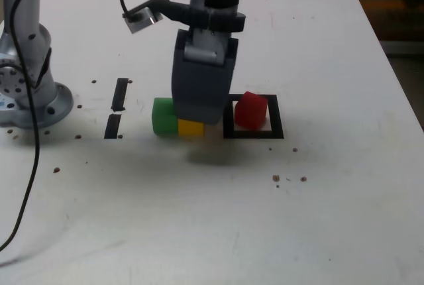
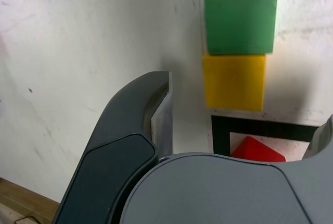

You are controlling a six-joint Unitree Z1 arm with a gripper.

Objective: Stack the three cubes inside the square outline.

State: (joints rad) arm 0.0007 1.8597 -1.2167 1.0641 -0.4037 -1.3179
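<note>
The green cube point(image 1: 163, 116) and the yellow cube point(image 1: 191, 127) sit side by side, touching, on the white table, just to the exterior view's left of the square outline point(image 1: 275, 129). A red cube point(image 1: 251, 110) rests tilted inside that outline. My gripper point(image 1: 202, 120) hangs low over the yellow cube and the outline's nearer edge, hiding part of both. In the wrist view the green cube point(image 2: 240, 16), yellow cube point(image 2: 234, 81), black outline point(image 2: 260, 126) and red cube point(image 2: 256, 148) lie in a row. The gripper point(image 2: 244, 104) is open, with its jaws wide apart and nothing gripped.
Two short black tape strips point(image 1: 120, 94) point(image 1: 112, 126) lie to the exterior view's left of the cubes. The arm's base point(image 1: 26, 93) stands at the far left, with a black cable point(image 1: 30, 166) trailing forward. Small dark specks dot the table; its edge runs along the right.
</note>
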